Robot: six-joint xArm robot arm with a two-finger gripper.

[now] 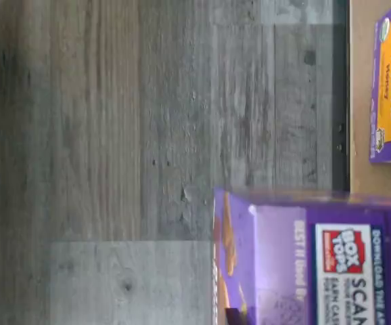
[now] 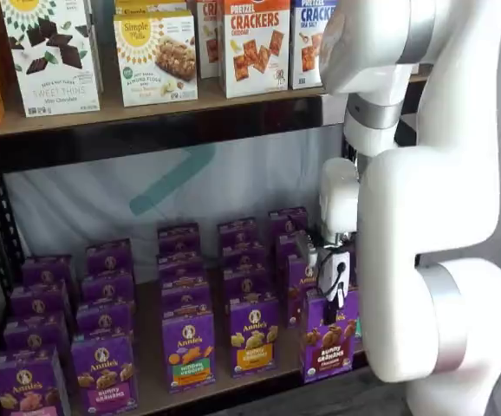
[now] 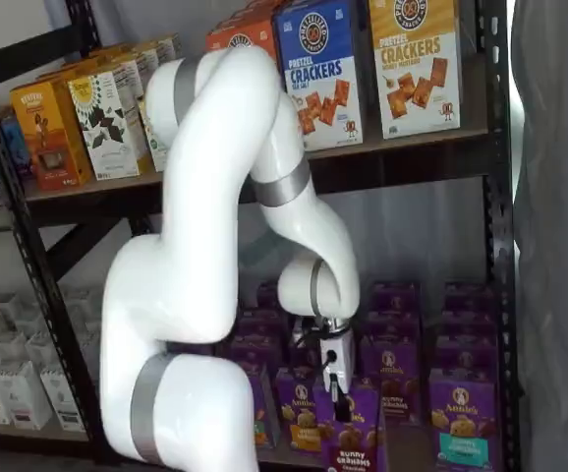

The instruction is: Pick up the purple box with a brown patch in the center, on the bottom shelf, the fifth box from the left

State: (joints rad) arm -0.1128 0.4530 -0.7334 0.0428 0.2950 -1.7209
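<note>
The purple box (image 2: 328, 344) with brown bunny cookies on its front hangs tilted at the right front of the bottom shelf (image 2: 150, 388). My gripper (image 2: 334, 293) is shut on the box's top. In a shelf view the gripper (image 3: 336, 391) stands over the same box (image 3: 356, 440), which is forward of its row. The wrist view shows the box's top flap (image 1: 317, 261) with a Box Tops label. There the flap reaches out past the shelf's black rail (image 1: 341, 101), over the grey floor (image 1: 114, 135). A dark fingertip shows at the bottom edge of the wrist view.
Rows of purple Annie's boxes (image 2: 185, 347) fill the bottom shelf, one with a yellow band (image 2: 252, 334) beside the held box and one with a teal band (image 3: 461, 418). Cracker boxes (image 2: 255, 43) stand on the upper tier. A black upright (image 3: 500, 246) is at the right.
</note>
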